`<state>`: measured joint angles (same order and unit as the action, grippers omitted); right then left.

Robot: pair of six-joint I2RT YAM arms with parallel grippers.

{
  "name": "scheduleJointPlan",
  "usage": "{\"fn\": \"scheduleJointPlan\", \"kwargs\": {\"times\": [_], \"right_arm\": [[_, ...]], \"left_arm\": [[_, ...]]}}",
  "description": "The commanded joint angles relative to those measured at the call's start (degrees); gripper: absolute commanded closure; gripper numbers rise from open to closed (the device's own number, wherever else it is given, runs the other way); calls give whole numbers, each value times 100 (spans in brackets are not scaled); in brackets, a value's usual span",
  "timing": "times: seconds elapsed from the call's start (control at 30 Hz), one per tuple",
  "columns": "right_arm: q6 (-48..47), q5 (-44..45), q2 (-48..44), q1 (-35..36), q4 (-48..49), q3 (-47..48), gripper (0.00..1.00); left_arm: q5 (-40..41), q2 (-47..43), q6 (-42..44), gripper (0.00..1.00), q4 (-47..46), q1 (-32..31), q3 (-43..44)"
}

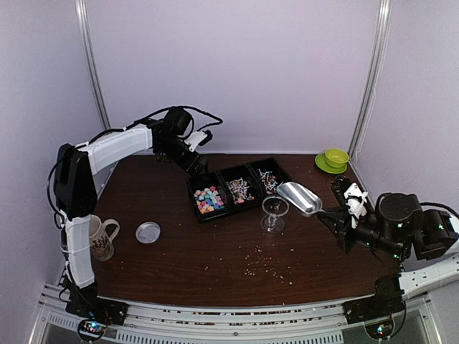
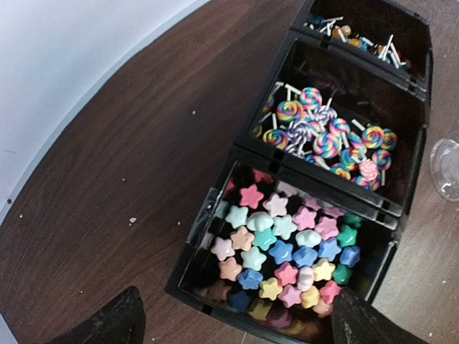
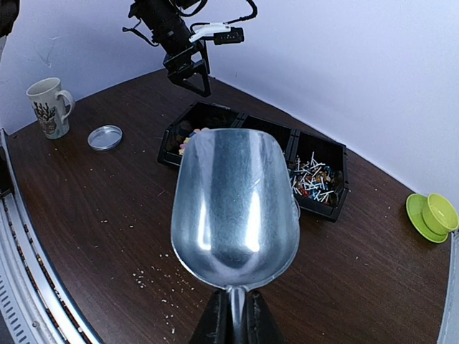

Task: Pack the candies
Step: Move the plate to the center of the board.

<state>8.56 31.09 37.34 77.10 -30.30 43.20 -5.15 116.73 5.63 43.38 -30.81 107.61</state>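
While the scoop (image 3: 233,201) sits empty in the closed right fingers (image 3: 214,324), nothing looks packed yet: the candies (image 2: 283,261) all lie in their black bins (image 2: 215,208), directly beneath the wide-open, empty left fingers (image 2: 115,322). The glass (image 1: 275,213), just ahead of the scoop, seems empty. Bin walls lie well below the left fingers; open surface (image 1: 215,251) spreads around the right fingers, free for swinging.

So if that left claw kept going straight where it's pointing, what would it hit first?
Probably the star candies in the black bin beneath: the open left gripper points down into it, though the gap is hard to judge.
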Motion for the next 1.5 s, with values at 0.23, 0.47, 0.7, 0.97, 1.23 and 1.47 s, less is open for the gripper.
{"fn": "scheduleJointPlan", "kwargs": {"times": [0.23, 0.47, 0.7, 0.97, 1.23, 1.47], "right_arm": [[334, -154, 63, -28, -70, 204, 100], [348, -283, 341, -24, -4, 282, 100], [322, -432, 629, -28, 69, 388, 100], [339, -490, 673, -27, 69, 387, 100], [386, -499, 662, -26, 61, 315, 100], [388, -506, 641, -28, 113, 294, 100]], "left_arm": [[-231, 1006, 552, 18, 267, 226, 815], [-172, 1302, 511, 31, 245, 231, 906], [36, 1480, 466, 40, 233, 254, 1000], [185, 1662, 425, 42, 189, 331, 1047], [140, 1668, 363, 63, 162, 339, 986], [93, 1395, 138, 77, 155, 336, 567]]}}
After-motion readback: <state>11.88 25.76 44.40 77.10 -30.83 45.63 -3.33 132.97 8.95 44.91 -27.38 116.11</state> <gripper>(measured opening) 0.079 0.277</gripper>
